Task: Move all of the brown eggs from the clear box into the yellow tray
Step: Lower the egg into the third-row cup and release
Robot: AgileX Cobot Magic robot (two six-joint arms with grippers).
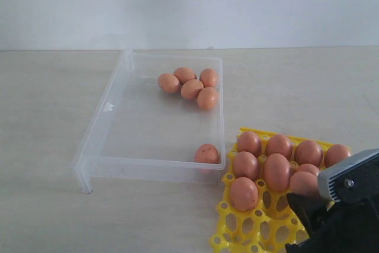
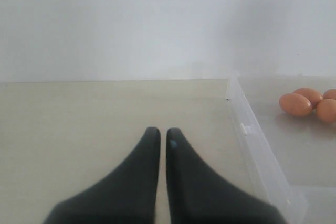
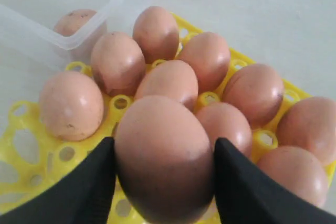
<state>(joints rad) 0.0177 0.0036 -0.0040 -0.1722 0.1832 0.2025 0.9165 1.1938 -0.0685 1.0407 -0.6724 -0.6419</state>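
Observation:
The clear box [image 1: 100,140] lies left of centre. Several brown eggs [image 1: 190,84] cluster at its far right corner, and one egg [image 1: 207,153] sits alone in its near right corner. The yellow tray [image 1: 228,220] stands at the lower right with several eggs [image 1: 276,170] in its cups. Just above the tray's near cups, my right gripper [image 1: 308,191] [image 3: 164,144] is shut on one brown egg [image 1: 303,181] [image 3: 164,156]. My left gripper [image 2: 163,132] is shut and empty over bare table beside the box's wall [image 2: 252,145]. It does not show in the exterior view.
The pale table [image 1: 47,99] runs to a white wall [image 1: 189,4] behind. In the right wrist view, the box's near corner [image 3: 79,38] lies right against the tray's [image 3: 31,177] edge. Open cups [image 1: 254,229] show at the tray's near side.

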